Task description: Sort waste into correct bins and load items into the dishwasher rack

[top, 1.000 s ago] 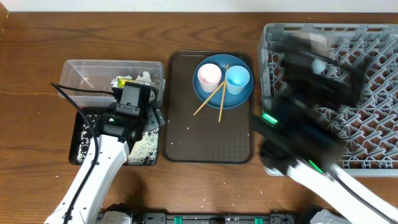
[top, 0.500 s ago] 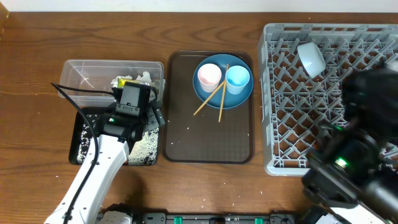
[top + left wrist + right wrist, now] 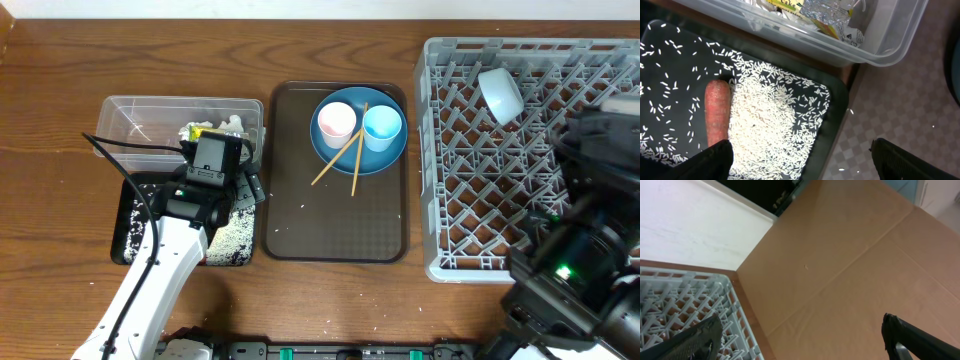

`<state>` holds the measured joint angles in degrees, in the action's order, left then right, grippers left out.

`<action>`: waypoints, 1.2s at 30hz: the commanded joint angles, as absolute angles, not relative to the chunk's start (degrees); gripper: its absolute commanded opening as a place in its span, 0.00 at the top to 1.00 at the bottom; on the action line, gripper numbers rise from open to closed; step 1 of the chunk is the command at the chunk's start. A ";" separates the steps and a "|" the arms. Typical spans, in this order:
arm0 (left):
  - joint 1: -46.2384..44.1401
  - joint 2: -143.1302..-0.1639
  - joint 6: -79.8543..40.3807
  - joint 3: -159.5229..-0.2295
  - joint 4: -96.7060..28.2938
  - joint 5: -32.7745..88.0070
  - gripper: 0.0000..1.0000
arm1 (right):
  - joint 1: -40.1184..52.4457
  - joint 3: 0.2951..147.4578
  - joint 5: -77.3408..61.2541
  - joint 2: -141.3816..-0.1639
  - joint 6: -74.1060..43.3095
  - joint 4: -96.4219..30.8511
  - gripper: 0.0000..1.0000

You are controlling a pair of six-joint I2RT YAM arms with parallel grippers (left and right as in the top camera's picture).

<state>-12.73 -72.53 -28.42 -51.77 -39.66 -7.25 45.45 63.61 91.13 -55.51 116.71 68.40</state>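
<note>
Withdrawn from over the rack [image 3: 470, 200], where the bowl [image 3: 500, 92] lies, the right gripper [image 3: 802, 337] hangs empty, jaws wide, and the plate [image 3: 385, 158] with its chopsticks [image 3: 356, 170] slanting front-to-back sits on the tray [image 3: 340, 230] well to its left, nearer the left gripper [image 3: 810, 160], likewise agape over the rice [image 3: 770, 125].

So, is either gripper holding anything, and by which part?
Nothing is held. The left gripper is open above the shallow black rectangular tray; the right gripper is open by the grey plastic rack.
</note>
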 commanded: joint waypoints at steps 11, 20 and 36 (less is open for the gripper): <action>-12.38 -71.81 -27.75 -51.59 -39.88 -7.40 0.10 | 45.82 63.64 90.70 -62.11 115.28 66.39 0.01; -12.38 -71.81 -27.73 -51.59 -39.83 -6.85 0.10 | 45.82 63.64 90.67 -71.26 115.33 66.37 0.01; -12.38 -71.81 -27.73 -51.59 -39.83 -6.85 0.09 | 47.64 63.64 90.70 -77.54 116.62 48.97 0.01</action>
<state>-12.73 -72.53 -28.42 -51.77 -39.70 -7.03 46.04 63.57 91.13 -77.47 116.95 50.81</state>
